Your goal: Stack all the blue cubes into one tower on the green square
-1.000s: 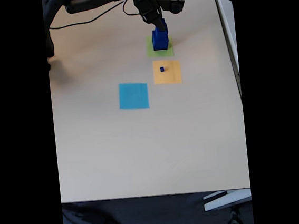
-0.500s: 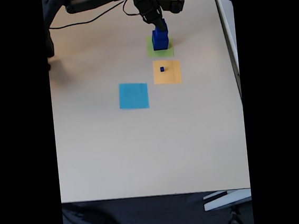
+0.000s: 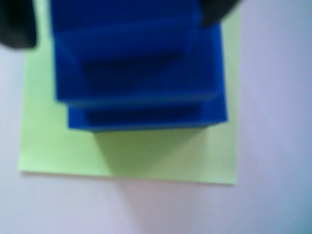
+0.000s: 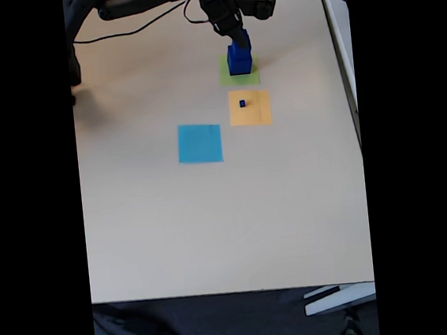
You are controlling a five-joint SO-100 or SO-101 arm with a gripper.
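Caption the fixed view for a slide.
Gripper at the top of the tower on the green square; one small cube waits.

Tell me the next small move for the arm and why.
Probably open the claw and lift straight up: it sits at the top of the stepped dark blue tower on the pale green paper square, while one tiny dark blue cube waits on the orange paper square.

A pale beige table [image 4: 213, 224] stands over dark floor [image 4: 223, 326], evenly lit.
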